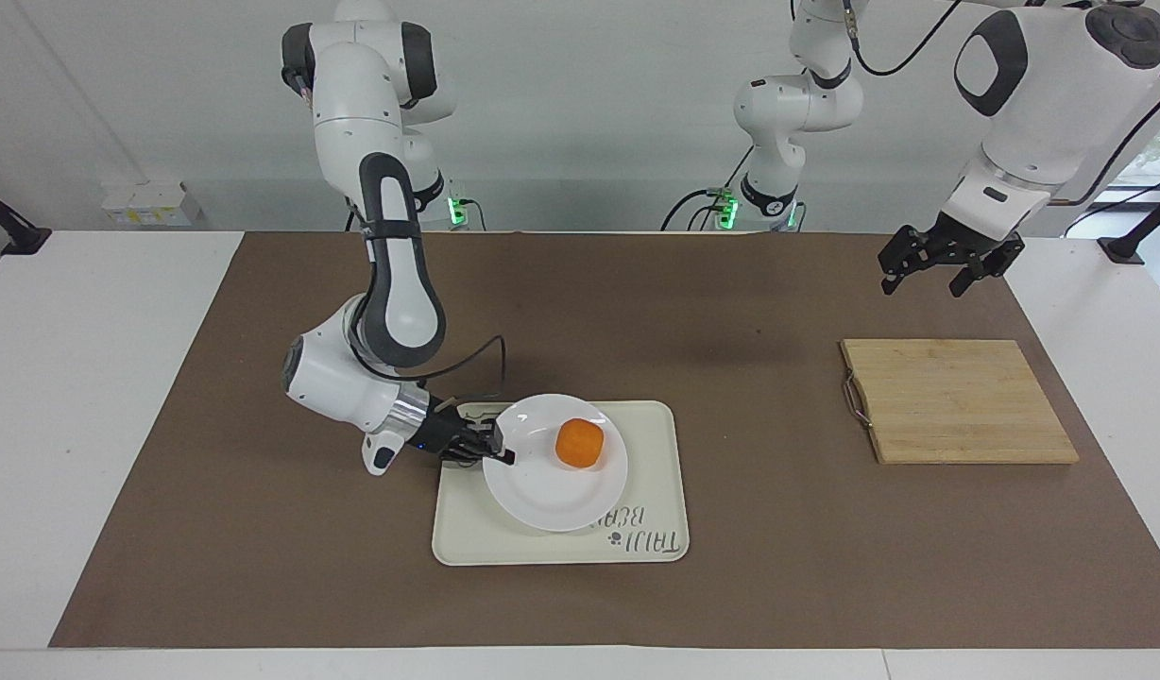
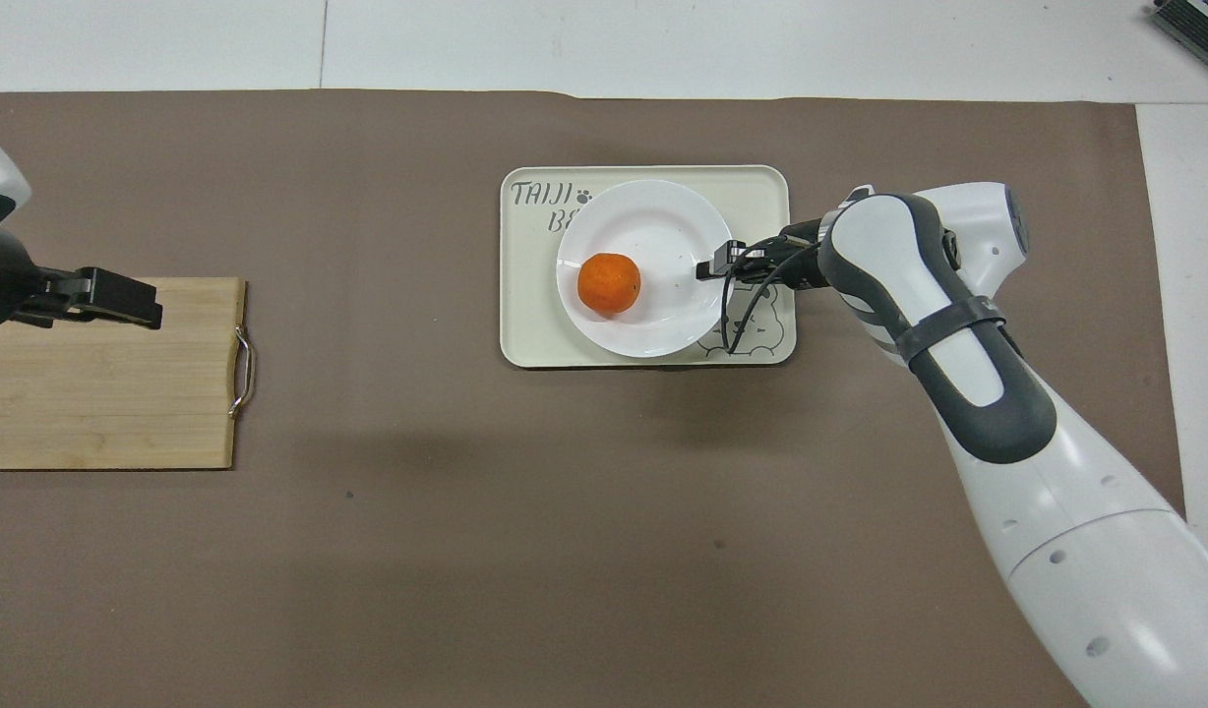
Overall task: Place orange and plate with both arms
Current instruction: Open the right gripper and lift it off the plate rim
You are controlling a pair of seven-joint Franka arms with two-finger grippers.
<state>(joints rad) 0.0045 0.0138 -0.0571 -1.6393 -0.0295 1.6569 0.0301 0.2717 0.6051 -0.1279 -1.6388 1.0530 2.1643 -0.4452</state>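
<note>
The white plate [image 1: 542,496] is over the cream bear-print tray [image 1: 467,538], close to its surface. I cannot tell whether it rests on the tray. The orange [image 1: 580,443] lies in the plate, off centre toward the left arm's end. My right gripper [image 1: 498,451] is shut on the plate's rim at the right arm's end. In the overhead view the orange [image 2: 609,283] sits in the plate [image 2: 653,226], with the right gripper [image 2: 712,267] on the rim. My left gripper [image 1: 948,260] is open and empty, raised over the wooden board, and waits.
A wooden cutting board [image 1: 958,401] with a metal handle lies at the left arm's end of the brown mat; it also shows in the overhead view [image 2: 102,393]. The tray [image 2: 525,334] lies mid-table.
</note>
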